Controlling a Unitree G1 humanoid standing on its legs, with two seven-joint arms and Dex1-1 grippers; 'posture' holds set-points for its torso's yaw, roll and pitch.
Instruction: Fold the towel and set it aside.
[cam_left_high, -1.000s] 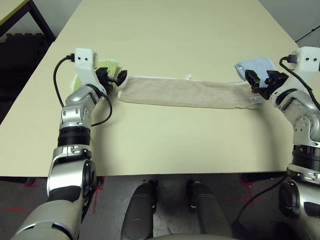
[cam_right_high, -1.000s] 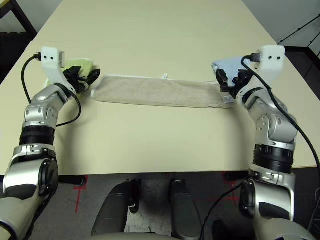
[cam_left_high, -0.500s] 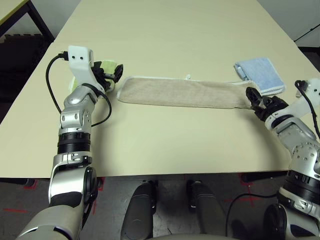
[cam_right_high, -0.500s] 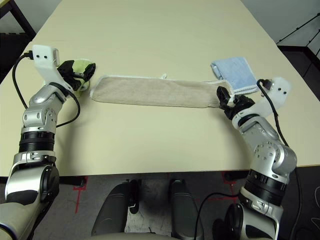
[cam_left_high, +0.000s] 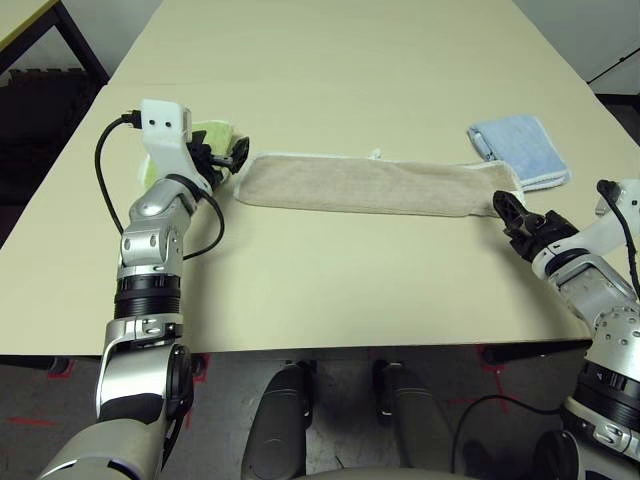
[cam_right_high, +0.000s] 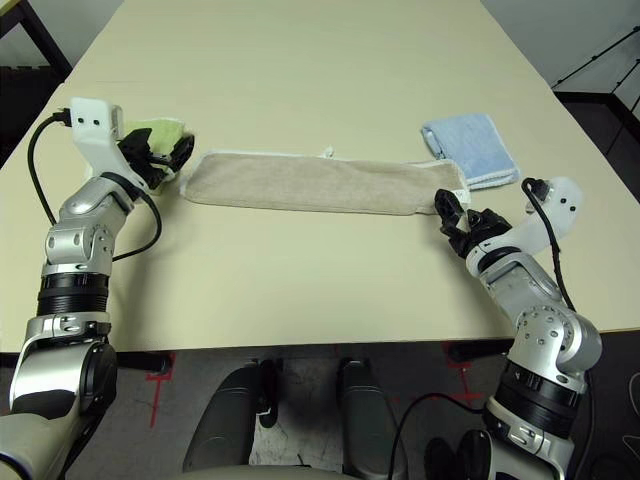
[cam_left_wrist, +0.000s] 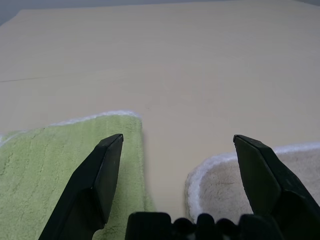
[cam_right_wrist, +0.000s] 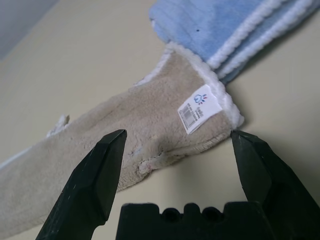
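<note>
risk at the near right end: the blue towel (cam_right_wrist: 235, 30) lies touching the tan towel (cam_left_high: 370, 185) there, so both could be pinched together if the right gripper (cam_right_wrist: 175, 145) is closed too deep. the same is possible at the left end, where the green towel (cam_left_wrist: 55, 160) lies just beside it. the tan towel is laid as a long folded strip across the table (cam_left_high: 350, 60). both the right gripper and the left gripper (cam_left_wrist: 177, 145) are spread wide; nothing is held or touched.
</note>
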